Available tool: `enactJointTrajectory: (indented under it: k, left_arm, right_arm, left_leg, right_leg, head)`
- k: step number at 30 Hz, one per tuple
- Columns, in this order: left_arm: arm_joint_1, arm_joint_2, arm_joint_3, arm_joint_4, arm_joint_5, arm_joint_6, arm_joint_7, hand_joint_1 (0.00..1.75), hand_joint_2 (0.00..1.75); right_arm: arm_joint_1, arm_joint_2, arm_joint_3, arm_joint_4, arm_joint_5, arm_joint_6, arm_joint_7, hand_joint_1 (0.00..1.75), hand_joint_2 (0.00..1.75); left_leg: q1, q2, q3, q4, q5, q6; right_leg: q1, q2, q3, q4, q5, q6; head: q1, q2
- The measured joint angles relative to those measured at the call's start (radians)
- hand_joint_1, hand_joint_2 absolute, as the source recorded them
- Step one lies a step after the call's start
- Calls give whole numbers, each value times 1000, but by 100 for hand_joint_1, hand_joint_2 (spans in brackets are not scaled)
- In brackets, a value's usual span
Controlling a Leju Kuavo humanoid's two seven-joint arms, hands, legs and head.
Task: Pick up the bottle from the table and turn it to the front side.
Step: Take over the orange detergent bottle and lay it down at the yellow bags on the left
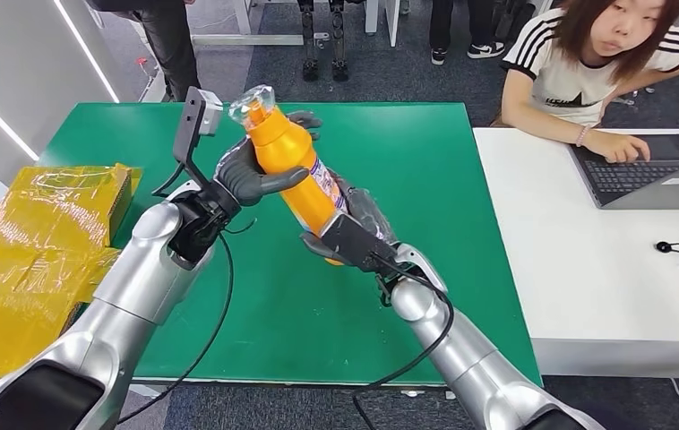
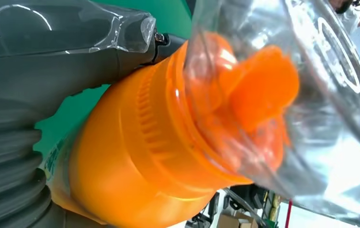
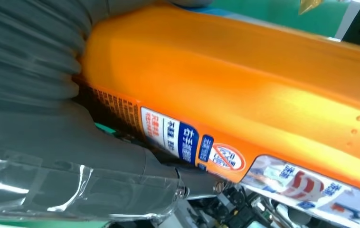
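Fingers [image 1: 264, 184] of my left hand [image 1: 244, 172] wrap the orange bottle [image 1: 296, 166] near its top; my right hand [image 1: 354, 228] grips its bottom, holding it tilted above the green bench [image 1: 425, 179] so I can turn it.

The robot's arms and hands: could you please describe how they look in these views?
Both arms are smooth silver shells with black joints, and a black cable loops beside each. The left hand and right hand are dark grey, with ribbed grey covers and thick thumbs. A grey camera bracket stands on the left wrist.
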Motion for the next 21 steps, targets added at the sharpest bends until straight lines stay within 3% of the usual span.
enactJointTrajectory:
  k: [6, 8, 12, 13, 18, 21]
  left_arm:
    - [1, 1, 2, 0, 33, -7, 19, 175, 175]
    - [2, 1, 2, 0, 36, -7, 19, 175, 175]
    - [5, 3, 3, 0, 59, -8, 22, 175, 175]
    - [8, 5, 3, 0, 67, -8, 24, 175, 175]
    - [18, 11, 2, 0, 64, 4, 14, 175, 175]
    - [16, 14, -5, 0, -88, 81, -68, 175, 175]
  right_arm:
    - [0, 0, 13, 3, -10, -12, 2, 175, 175]
    - [0, 0, 17, 3, -12, -12, 2, 164, 175]
    - [0, 0, 26, 4, -16, -12, 0, 9, 175]
    - [0, 0, 28, 4, -16, -12, -2, 0, 175]
    - [9, 0, 39, 9, -19, -12, -11, 0, 175]
    - [32, -4, 38, 8, -26, -12, -12, 0, 175]
  left_leg:
    - [0, 0, 0, 0, 0, 0]
    - [0, 0, 0, 0, 0, 0]
    - [0, 0, 0, 0, 0, 0]
    - [0, 0, 0, 0, 0, 0]
    - [0, 0, 0, 0, 0, 0]
    - [0, 0, 0, 0, 0, 0]
  right_leg:
    - [0, 0, 0, 0, 0, 0]
    - [0, 0, 0, 0, 0, 0]
    - [0, 0, 0, 0, 0, 0]
    - [0, 0, 0, 0, 0, 0]
    - [0, 0, -1, 0, 0, 0]
    - [0, 0, -1, 0, 0, 0]
  head:
    - [0, 0]
    - [0, 0]
    - [0, 0]
    - [0, 0]
    - [0, 0]
    - [0, 0]
